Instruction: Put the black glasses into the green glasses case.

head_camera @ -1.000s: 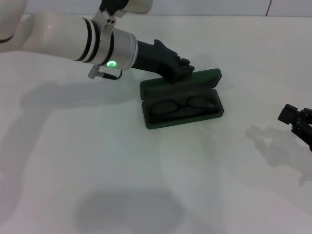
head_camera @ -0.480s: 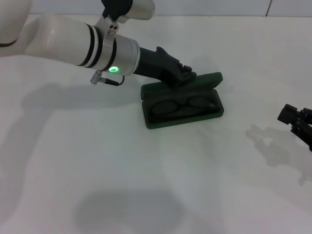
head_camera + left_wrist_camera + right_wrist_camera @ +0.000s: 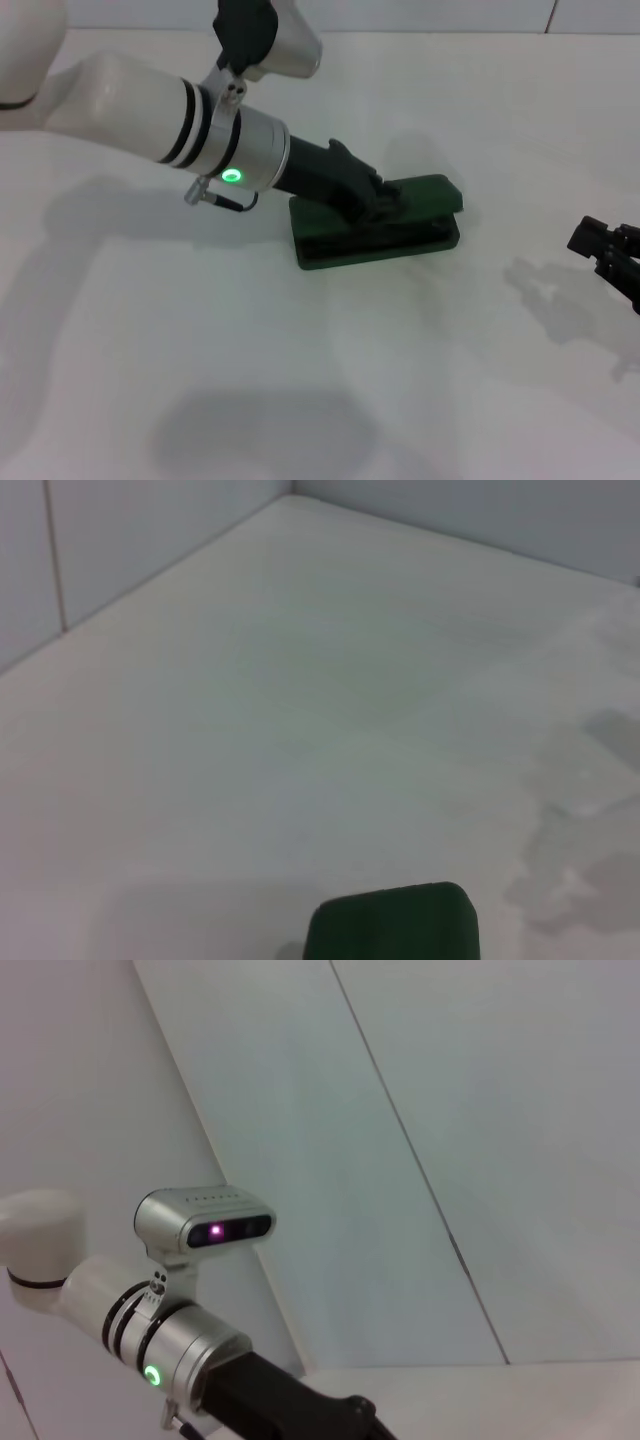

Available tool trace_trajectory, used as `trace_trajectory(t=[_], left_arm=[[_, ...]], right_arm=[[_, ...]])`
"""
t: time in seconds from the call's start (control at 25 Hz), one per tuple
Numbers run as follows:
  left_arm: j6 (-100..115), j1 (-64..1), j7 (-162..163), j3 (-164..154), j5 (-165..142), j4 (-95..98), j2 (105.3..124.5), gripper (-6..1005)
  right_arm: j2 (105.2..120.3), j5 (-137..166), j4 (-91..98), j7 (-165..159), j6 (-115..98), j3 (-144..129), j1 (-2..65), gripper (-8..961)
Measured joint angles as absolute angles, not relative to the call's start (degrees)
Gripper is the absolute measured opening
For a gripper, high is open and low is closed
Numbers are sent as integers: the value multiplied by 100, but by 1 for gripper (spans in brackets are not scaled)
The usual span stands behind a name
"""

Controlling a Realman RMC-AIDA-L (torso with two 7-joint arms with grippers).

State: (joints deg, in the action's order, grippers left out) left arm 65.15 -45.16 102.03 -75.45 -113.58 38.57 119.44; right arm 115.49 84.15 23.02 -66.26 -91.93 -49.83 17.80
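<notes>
The green glasses case (image 3: 330, 248) lies at the table's middle with its lid (image 3: 432, 188) folded down almost flat over the base. My left gripper (image 3: 384, 199) rests on top of the lid near its middle. The black glasses are hidden inside the case. In the left wrist view only a rounded corner of the green glasses case (image 3: 395, 925) shows. My right gripper (image 3: 606, 250) is parked at the table's right edge, far from the case. In the right wrist view the left arm's black wrist (image 3: 290, 1400) appears low down.
The white table (image 3: 300, 380) spreads around the case. A tiled wall (image 3: 420, 15) runs along the table's far edge. The left arm's white forearm (image 3: 130, 100) reaches in from the upper left above the table.
The lid stood open with the glasses showing in the base. My left gripper has moved down and forward with it, and the lid now lies nearly shut over them.
</notes>
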Motion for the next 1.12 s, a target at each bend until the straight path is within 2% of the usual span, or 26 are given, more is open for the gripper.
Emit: trace_trajectory(t=[0.24,0.4,0.6,0.76,0.96,1.08,1.12], left_arm=[[6630,-4501,9940,-7545,-11213,3521,12005,165],[7172,-4257,9424,-7545,-10398,3668,12015,163],[8735,-3250,8702,-7417,-8999,4945,11944,166],[9810,-2584,7258,-7019,-8319,5038,11927,175],[10335,-2353,6988,-6279,-8191,4156,11848,185],[10595,-2358,6605,-6131,-8241,3538,11674,198],[10595,-2358,6605,-6131,-8241,3538,11674,203]], right_arm=[[11549,8432,2302,-6627,-9194,-4994,1785,230],[11548,8439,2302,-6627,-9260,-5033,1771,231],[11539,8435,2326,-6650,-9603,-5064,1780,232],[11547,8391,2467,-6672,-9944,-5023,1803,233],[11570,8413,2538,-7006,-10338,-5302,2253,234],[11542,8431,2570,-7352,-10278,-6011,2740,235],[11538,8431,2582,-7402,-10265,-6134,2818,235]])
